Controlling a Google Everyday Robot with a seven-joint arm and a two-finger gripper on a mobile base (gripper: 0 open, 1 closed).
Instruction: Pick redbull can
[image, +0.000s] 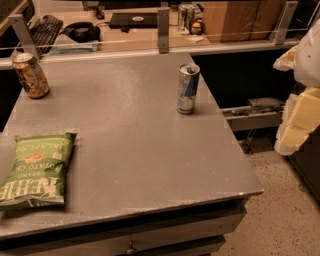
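While the redbull can stands, the hand (cropped) hangs right.

Grey table, speckled floor, wooden desk behind low glass divider

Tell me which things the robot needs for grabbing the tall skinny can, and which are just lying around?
For the job:
- tall silver-and-blue can, standing near the right edge of the table
- claw, off to the right of the table, not touching the can

Just lying about:
- brown can, back left
- green chip bag, lying flat, front left
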